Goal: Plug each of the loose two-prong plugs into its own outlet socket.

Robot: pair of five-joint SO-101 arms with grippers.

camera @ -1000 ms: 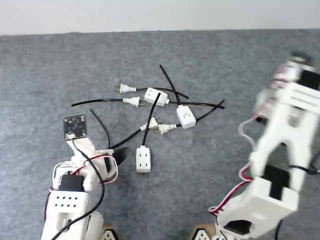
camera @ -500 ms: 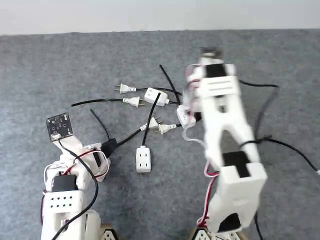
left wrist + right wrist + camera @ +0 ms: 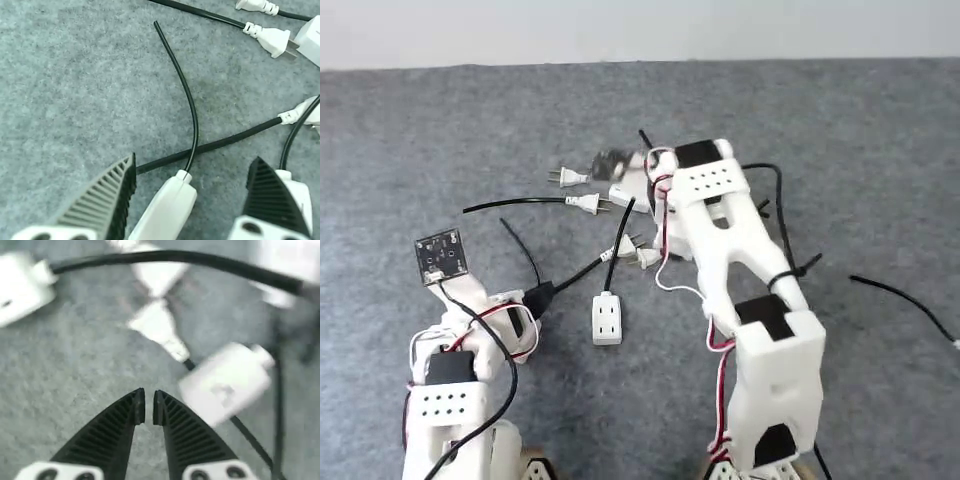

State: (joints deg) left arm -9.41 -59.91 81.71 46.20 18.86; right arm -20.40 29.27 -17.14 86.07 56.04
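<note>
High view is showing the loose pieces lying tangled around the middle of the grey counter point(image 3: 840, 120): two plugs point(image 3: 570, 178) toward the far edge and two more point(image 3: 648, 258) crossing just nearer. One socket block point(image 3: 607, 318) is sitting apart on the near side.

The right gripper point(image 3: 148, 400) is hovering low over the tangle with its tips drawn almost together and nothing between them. A plug point(image 3: 159, 326) and a blurred white block point(image 3: 227, 382) are lying just beyond it. The left gripper point(image 3: 195, 162) is resting spread wide near the near-left part of the counter. A white cord end point(image 3: 165, 210) is lying between its tips; I cannot tell whether it is a plug or a socket.

To my eye the step is picking a first plug. The right gripper is needing to open first. It should then take the plug by its body, leaving the prongs free and level with the slots. The left gripper could be pinning a socket so it is not sliding on the felt. Crossing cords are looking likely to drag neighbours along.

Nothing readable is showing on the plugs, blocks or arms.
</note>
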